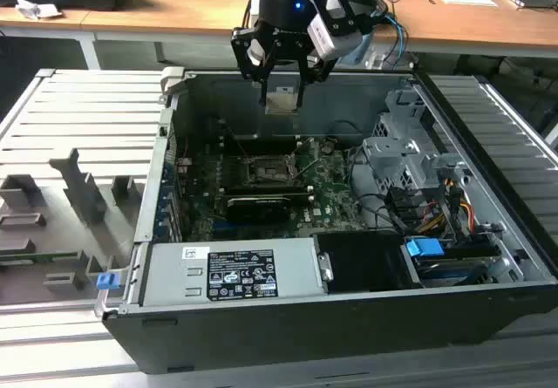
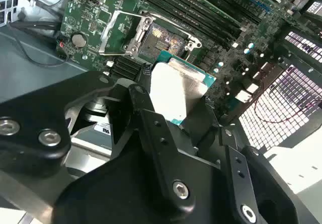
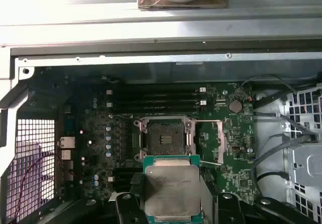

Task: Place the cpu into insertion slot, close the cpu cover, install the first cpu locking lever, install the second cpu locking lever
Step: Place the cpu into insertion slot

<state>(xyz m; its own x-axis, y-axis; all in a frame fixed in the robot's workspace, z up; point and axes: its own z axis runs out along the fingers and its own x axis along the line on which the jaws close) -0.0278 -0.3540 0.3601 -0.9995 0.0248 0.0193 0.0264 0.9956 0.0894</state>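
One dark-grey metal computer case (image 1: 305, 340) lies on its side with the panel off, resting on a ribbed grey metal table (image 1: 78, 109). Inside it are one green circuit board (image 1: 327, 196) and one silver box-shaped power supply (image 1: 231, 270) with a white label. One black robot gripper (image 1: 282, 106) with two fingers hangs over the case, level with its far rim and well above the board. The fingers (image 2: 151, 128) are drawn in to the width of the chip and clamp it by two opposite edges. One thin square metal cpu cover (image 2: 106, 32) stands swung open just beside the socket, with green board visible through its central window. One square black insertion slot (image 3: 164, 137) with a dark metal rim sits bare on the board, its contact field exposed. One flat square cpu (image 3: 172, 191) with a silvery-grey metal top and a green edge sits between the fingers, top face toward the first wrist camera, apart from the slot. One round silver coin battery (image 3: 234, 105) sits on the board near the open cover.
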